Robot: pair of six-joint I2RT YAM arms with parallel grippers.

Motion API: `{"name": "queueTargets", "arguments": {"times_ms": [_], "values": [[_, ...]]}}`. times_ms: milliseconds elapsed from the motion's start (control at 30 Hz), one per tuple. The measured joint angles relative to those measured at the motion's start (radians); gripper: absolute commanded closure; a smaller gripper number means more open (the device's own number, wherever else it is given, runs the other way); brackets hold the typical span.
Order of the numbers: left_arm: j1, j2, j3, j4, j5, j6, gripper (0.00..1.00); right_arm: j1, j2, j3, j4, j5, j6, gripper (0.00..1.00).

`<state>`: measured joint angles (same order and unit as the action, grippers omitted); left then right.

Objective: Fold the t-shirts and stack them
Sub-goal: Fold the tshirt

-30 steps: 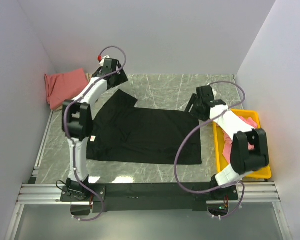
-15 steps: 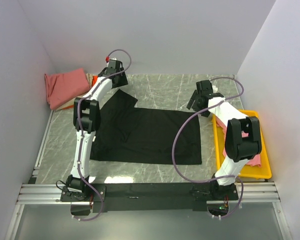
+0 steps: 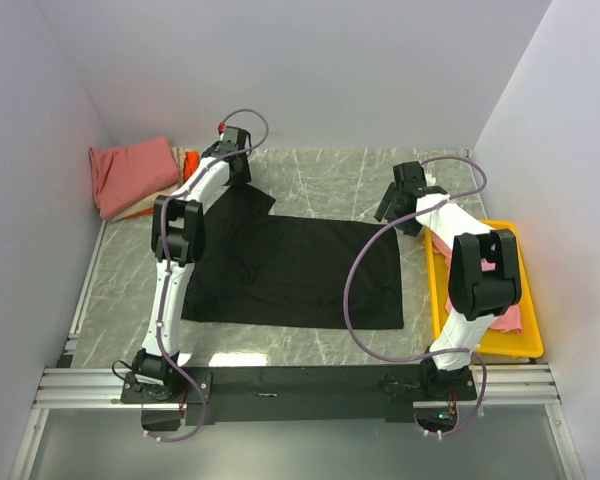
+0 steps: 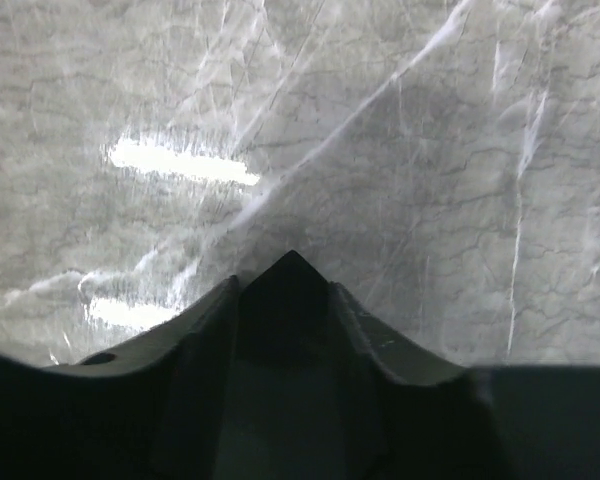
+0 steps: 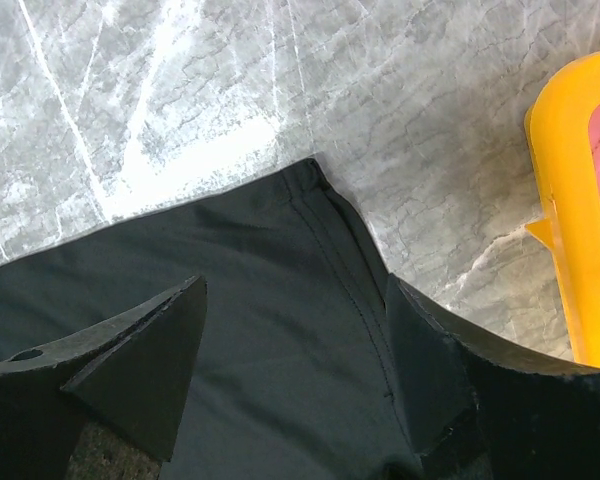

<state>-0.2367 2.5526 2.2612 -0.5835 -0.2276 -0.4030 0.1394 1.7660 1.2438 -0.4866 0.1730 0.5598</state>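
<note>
A large black t-shirt (image 3: 290,270) lies spread flat on the marble table. My left gripper (image 3: 236,170) is down at the tip of its far left sleeve. In the left wrist view the sleeve corner (image 4: 285,330) fills the narrow gap of the half-closed left gripper (image 4: 284,284). My right gripper (image 3: 394,206) hovers over the shirt's far right corner. There the hemmed corner (image 5: 310,250) lies under the wide-open right gripper (image 5: 295,290). A dusty-red folded t-shirt (image 3: 130,175) rests at the back left. A pink t-shirt (image 3: 500,250) lies in the bin.
A yellow plastic bin (image 3: 438,290) stands along the right edge, its rim (image 5: 570,220) close to my right gripper. Beige and orange cloth (image 3: 187,160) peeks out beside the red shirt. Grey walls close in the back and both sides.
My left gripper has come down onto the sleeve tip and its jaws have narrowed from wide open. The right arm has swung in; its gripper stays open over the shirt's corner.
</note>
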Motion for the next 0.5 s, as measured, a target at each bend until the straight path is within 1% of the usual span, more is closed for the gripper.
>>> {"name": "queueTargets", "arguments": {"times_ms": [33, 67, 167, 200, 267, 500], "values": [[-0.004, 0.000, 0.000, -0.006, -0.008, 0.002, 0.62, 0.000, 0.000, 0.000, 0.000, -0.001, 0.000, 0.21], [-0.007, 0.000, 0.000, -0.010, -0.012, 0.008, 0.68, 0.000, 0.000, 0.000, 0.001, -0.001, 0.000, 0.21], [-0.016, 0.000, 0.000, -0.016, -0.028, 0.019, 0.81, 0.000, 0.000, 0.000, 0.000, -0.001, 0.000, 0.22], [-0.021, 0.000, 0.000, -0.018, -0.035, 0.026, 0.89, 0.000, 0.000, 0.000, 0.001, 0.000, 0.000, 0.24], [-0.027, 0.000, 0.000, -0.021, -0.043, 0.027, 1.00, 0.000, 0.002, 0.002, -0.002, 0.000, 0.000, 0.24], [-0.034, -0.024, -0.047, 0.004, -0.067, 0.043, 1.00, 0.009, 0.036, 0.061, -0.014, 0.011, 0.000, 0.25]]}}
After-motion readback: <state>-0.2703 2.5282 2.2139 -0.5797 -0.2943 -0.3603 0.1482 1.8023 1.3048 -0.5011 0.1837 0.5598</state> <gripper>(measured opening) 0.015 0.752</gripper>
